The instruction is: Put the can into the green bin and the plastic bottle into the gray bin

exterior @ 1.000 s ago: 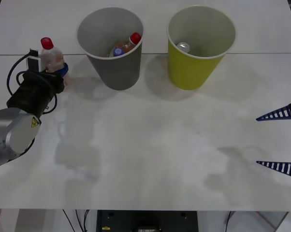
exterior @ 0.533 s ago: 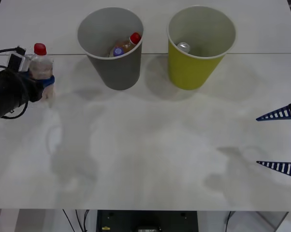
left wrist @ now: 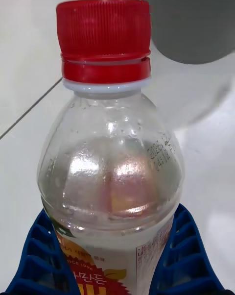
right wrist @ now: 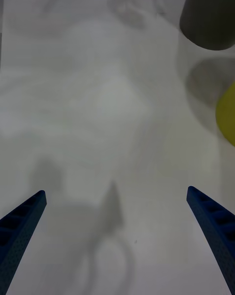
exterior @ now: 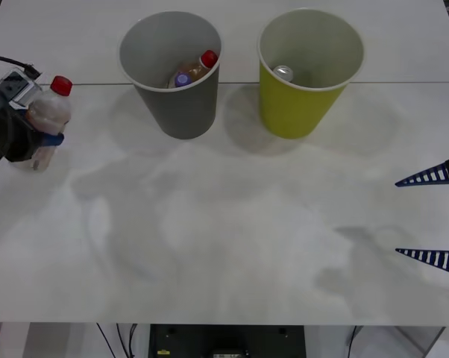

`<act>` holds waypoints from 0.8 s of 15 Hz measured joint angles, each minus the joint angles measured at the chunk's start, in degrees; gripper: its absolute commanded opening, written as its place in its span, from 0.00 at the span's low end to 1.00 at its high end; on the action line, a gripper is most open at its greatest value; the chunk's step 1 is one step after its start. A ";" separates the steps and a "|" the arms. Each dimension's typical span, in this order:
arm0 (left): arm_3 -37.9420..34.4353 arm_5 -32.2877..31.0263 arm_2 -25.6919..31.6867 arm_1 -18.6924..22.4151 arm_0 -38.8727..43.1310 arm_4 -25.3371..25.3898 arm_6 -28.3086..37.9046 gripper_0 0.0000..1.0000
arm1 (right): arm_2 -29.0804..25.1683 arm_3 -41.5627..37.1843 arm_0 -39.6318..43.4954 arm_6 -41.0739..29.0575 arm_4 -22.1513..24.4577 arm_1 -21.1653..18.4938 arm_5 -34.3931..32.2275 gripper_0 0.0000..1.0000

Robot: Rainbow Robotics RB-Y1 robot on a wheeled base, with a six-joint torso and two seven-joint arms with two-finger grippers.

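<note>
At nine o'clock I see my left gripper (exterior: 38,142) clamped around the plastic bottle (exterior: 47,113), left of the gray bin (exterior: 172,89). My right gripper (exterior: 433,218) waits wide at three o'clock.

Left gripper (exterior: 38,142) at far left of frame grips the plastic bottle (exterior: 47,112), tilted. Gray bin (exterior: 171,74) top centre-left w/ two bottles inside; green bin (exterior: 309,71) right of it holds the can (exterior: 283,73). Right gripper (exterior: 430,218) spread wide at right edge.
</note>
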 measured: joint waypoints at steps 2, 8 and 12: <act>-2.63 -8.86 4.56 -0.32 -0.10 3.71 -3.27 0.00 | 0.00 0.00 0.00 0.00 0.00 0.00 0.00 1.00; -2.45 -25.96 7.67 -1.32 -11.03 10.05 -6.24 0.00 | 0.00 0.00 0.00 0.00 0.00 0.00 0.00 1.00; 2.31 -34.63 7.33 -2.39 -23.31 15.19 -7.01 0.00 | 0.00 0.00 0.00 0.00 0.00 0.00 0.00 1.00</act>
